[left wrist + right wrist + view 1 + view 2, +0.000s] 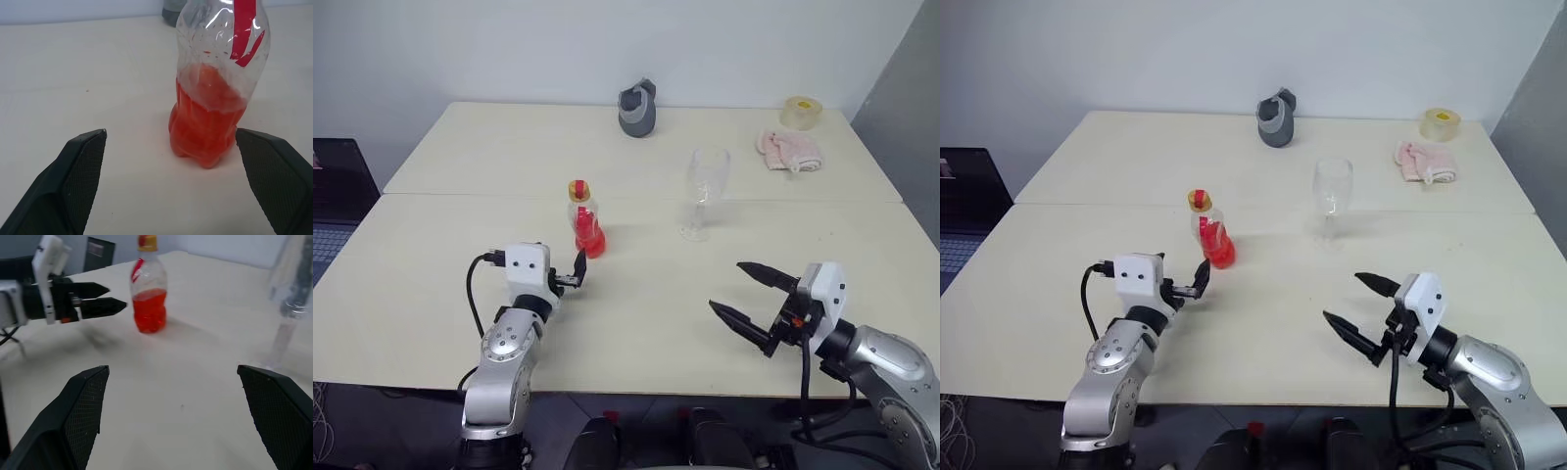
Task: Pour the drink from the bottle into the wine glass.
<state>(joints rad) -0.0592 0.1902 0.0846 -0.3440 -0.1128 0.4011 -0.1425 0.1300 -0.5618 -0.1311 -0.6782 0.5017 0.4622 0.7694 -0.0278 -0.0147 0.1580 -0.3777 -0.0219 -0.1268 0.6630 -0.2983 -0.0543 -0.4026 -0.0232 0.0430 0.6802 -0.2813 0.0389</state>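
The bottle [584,222], one only, is seen upright on the cream table [431,284], left of centre, its yellow cap screwed on and the drink [590,239] (bright red, filling roughly the lower part) settled in its bulbous base. Just short of it, the left gripper [578,271] is held level with its two black fingers spread wide, the bottle standing beyond the fingertips and not touched. Farther back, one grey cup-like object [637,109] is placed near the wall. To the right of the bottle, well apart, one wine glass [704,191] stands upright. At the near right edge the right gripper [750,293] is turned towards the left, its fingers released and nothing grasped. At the far right corner one roll of tape [801,111] and one pink cloth [790,150] are seen.
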